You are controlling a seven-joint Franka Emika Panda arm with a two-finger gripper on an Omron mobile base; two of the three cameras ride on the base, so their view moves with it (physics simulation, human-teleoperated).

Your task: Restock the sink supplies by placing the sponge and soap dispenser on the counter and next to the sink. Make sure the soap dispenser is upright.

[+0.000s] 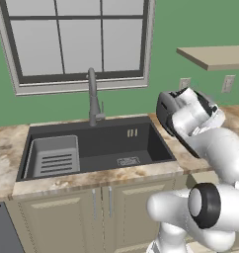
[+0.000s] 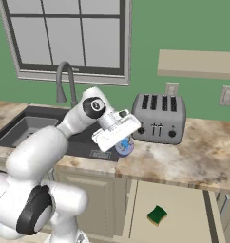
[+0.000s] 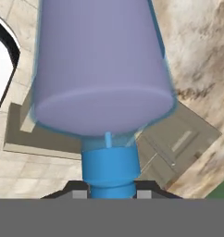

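The counter (image 2: pixel 193 156) carries the sink (image 1: pixel 106 143) at its 9 o'clock end. The soap dispenser (image 3: pixel 102 65) hangs over the counter's front edge beside the sink, its blue pump clamped in the gripper (image 3: pixel 109 192), body at 12 o'clock from the fingers. The sponge (image 2: pixel 158 215) lies on the open drawer, at 5 o'clock from the gripper.

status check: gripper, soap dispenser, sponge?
Gripper shut on soap dispenser at its blue pump end, over counter edge right of sink. Sponge in open drawer below. Toaster close behind.
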